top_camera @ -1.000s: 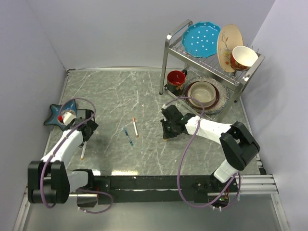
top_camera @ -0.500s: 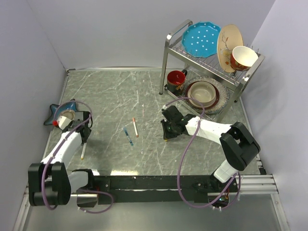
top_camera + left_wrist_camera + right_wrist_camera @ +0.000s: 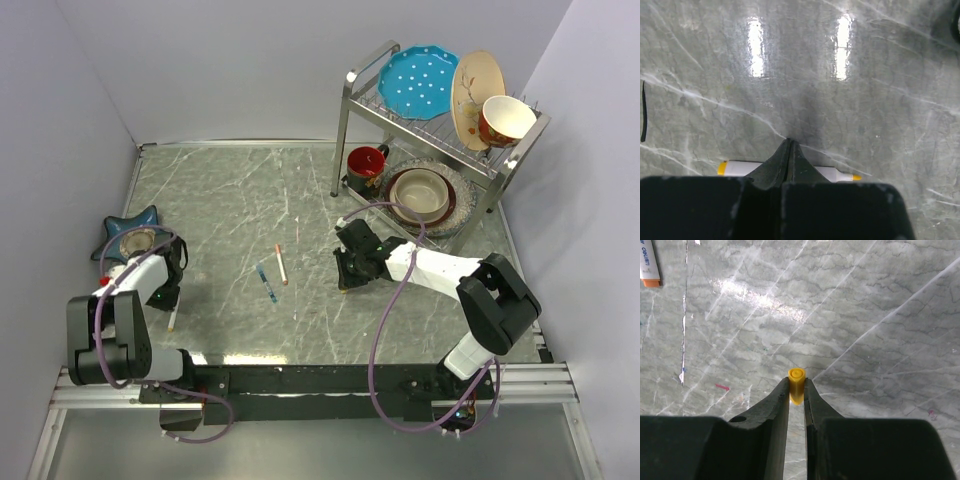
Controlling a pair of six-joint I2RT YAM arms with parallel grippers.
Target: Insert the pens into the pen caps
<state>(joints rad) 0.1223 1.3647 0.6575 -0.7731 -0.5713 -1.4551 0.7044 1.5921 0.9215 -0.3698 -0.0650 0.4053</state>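
Observation:
In the right wrist view my right gripper (image 3: 796,390) is shut on a small yellow pen cap (image 3: 796,382), held just above the table; from above it sits mid-table (image 3: 345,282). My left gripper (image 3: 789,144) is shut, fingertips pressed together with nothing between them. A white pen (image 3: 737,167) with yellow ends lies crosswise on the table behind its fingers, and from above this pen (image 3: 172,318) is at the near left. Another white pen (image 3: 281,264) with an orange end and a blue pen (image 3: 266,283) lie side by side mid-table.
A blue star-shaped dish (image 3: 135,240) sits at the left edge beside the left arm. At the back right stands a metal dish rack (image 3: 350,120) with plates and a cup, a red mug (image 3: 367,165) and a bowl on a plate (image 3: 422,193) below it.
The left arm has drawn back from over the star dish toward the near left, and its gripper has gone from open to shut. The right arm has stayed still.

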